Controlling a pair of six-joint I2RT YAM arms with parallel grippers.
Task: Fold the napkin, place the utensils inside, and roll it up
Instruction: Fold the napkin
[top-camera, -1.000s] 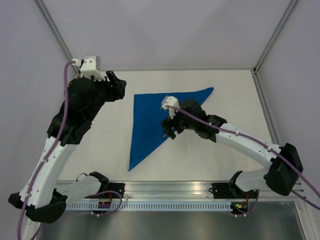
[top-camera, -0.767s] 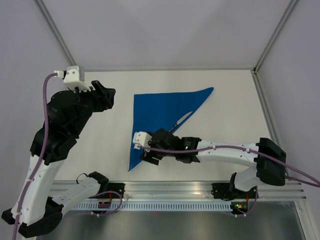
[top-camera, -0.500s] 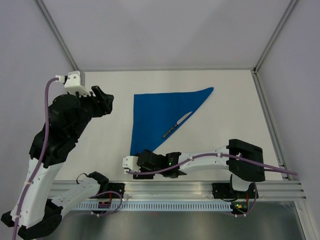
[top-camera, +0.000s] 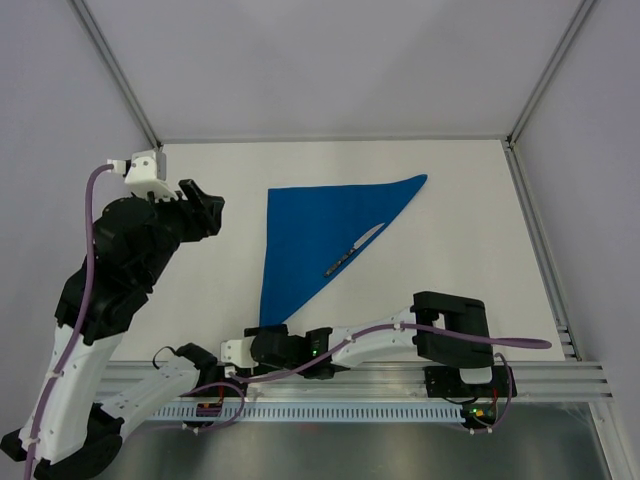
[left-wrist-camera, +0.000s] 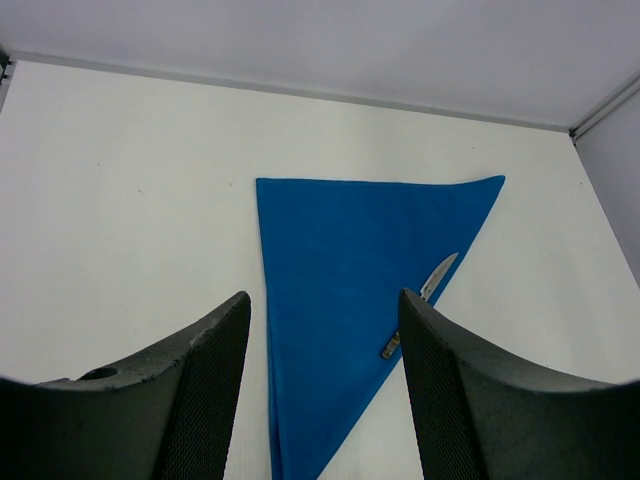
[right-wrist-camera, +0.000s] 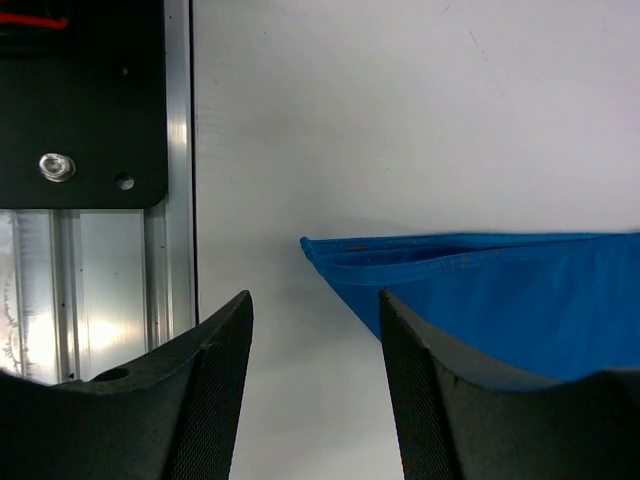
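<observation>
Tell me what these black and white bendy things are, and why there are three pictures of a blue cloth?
They are two robot arms bolted to a table. One camera looks down from above, and each arm also carries a small camera at its wrist, so you get three views. The blue thing is a napkin, folded into a triangle, with a small silver knife lying on it. Each arm ends in a two-fingered pincher called an end effector. The left end effector hangs open to the left of the napkin. The right end effector is down by the napkin's near corner, also open. Neither holds anything.
</observation>
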